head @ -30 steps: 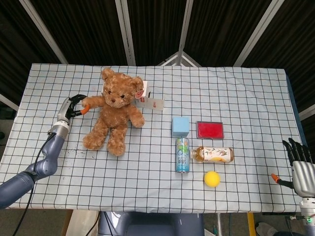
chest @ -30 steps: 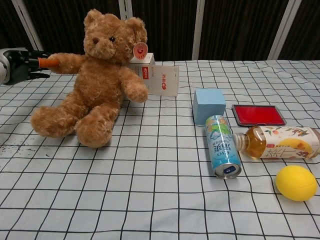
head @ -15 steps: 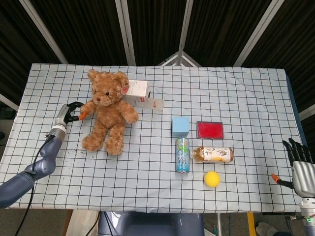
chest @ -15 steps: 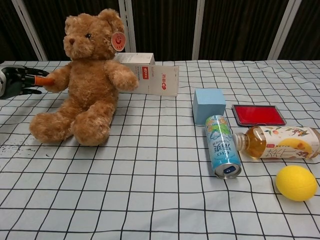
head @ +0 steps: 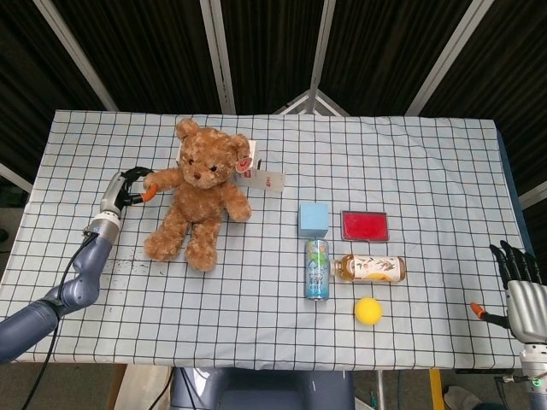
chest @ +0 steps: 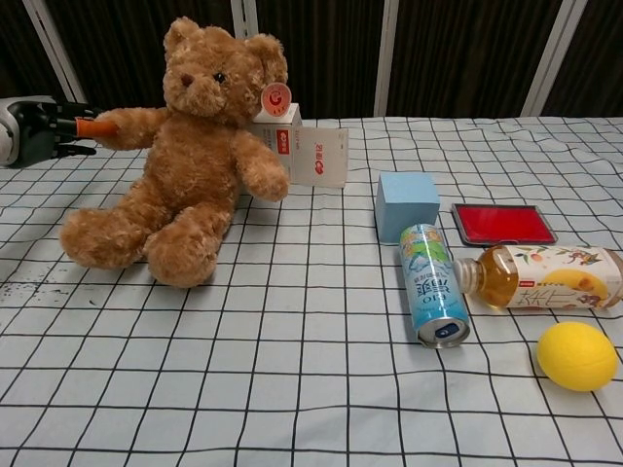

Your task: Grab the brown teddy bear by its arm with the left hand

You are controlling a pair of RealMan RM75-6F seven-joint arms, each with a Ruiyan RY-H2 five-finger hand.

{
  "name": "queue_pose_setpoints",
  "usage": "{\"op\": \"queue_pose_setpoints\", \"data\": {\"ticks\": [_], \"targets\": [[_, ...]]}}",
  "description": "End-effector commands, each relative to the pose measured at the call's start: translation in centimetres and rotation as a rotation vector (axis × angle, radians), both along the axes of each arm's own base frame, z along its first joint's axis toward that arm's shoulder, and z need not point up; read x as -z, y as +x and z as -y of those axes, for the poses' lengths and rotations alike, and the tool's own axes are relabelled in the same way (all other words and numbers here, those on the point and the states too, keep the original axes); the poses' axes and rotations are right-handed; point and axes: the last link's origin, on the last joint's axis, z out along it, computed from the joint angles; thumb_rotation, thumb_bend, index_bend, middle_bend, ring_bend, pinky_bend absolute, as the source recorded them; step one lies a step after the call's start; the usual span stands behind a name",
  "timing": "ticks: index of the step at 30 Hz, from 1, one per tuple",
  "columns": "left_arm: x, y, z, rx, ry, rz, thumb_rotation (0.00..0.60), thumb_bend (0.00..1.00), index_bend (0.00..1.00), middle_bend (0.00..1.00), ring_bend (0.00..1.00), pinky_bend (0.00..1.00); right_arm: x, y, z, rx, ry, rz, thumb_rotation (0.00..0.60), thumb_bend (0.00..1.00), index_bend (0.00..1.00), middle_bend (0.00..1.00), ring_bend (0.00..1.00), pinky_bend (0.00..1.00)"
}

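The table holds one bear (head: 202, 191), one white box (chest: 313, 154) (partly behind the bear), one blue cube (head: 314, 219), one red pad (head: 365, 225), one can (head: 317, 268), one bottle (head: 370, 268) and one yellow ball (head: 368, 311). Two hands show, left (head: 128, 187) and right (head: 523, 290).

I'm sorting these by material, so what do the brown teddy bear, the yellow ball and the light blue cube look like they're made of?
Brown teddy bear: plush fabric, shaggy matte pile. Yellow ball: smooth, matte, probably foam or rubber; I can't tell which. Light blue cube: flat matte faces, likely foam or painted wood.
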Motion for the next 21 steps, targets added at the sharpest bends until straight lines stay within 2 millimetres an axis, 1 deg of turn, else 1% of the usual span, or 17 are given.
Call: {"op": "queue_pose_setpoints", "data": {"ticks": [1, 6, 9, 14, 19, 21], "targets": [[0.4, -1.2, 0.1, -0.035, -0.022, -0.009, 0.600, 0.57, 0.44, 0.33, 0.00, 0.00, 0.0, 0.0, 0.0, 0.001, 0.001, 0.000, 0.600, 0.13, 0.05, 0.02, 0.00, 0.00], [1.2, -2.8, 0.0, -0.068, -0.077, -0.073, 0.600, 0.56, 0.44, 0.32, 0.00, 0.00, 0.0, 0.0, 0.0, 0.003, 0.000, 0.004, 0.600, 0.13, 0.05, 0.02, 0.00, 0.00], [1.5, -2.8, -0.2, -0.067, -0.092, -0.098, 0.600, 0.56, 0.44, 0.32, 0.00, 0.00, 0.0, 0.0, 0.0, 0.004, 0.003, 0.005, 0.600, 0.13, 0.05, 0.02, 0.00, 0.00], [1.4, -1.5, -0.6, -0.040, -0.074, -0.081, 0.600, 0.56, 0.45, 0.33, 0.00, 0.00, 0.0, 0.0, 0.0, 0.004, 0.005, 0.006, 0.600, 0.13, 0.05, 0.02, 0.00, 0.00], [0.7, 0.8, -0.8, 0.003, 0.002, -0.014, 0.600, 0.56, 0.46, 0.34, 0.00, 0.00, 0.1, 0.1, 0.0, 0.001, 0.011, 0.006, 0.600, 0.13, 0.05, 0.02, 0.00, 0.00], [0.4, 1.3, -0.6, 0.015, 0.031, 0.010, 0.600, 0.56, 0.46, 0.34, 0.00, 0.00, 0.2, 0.1, 0.0, 0.000, 0.014, 0.006, 0.600, 0.13, 0.05, 0.02, 0.00, 0.00]]}}
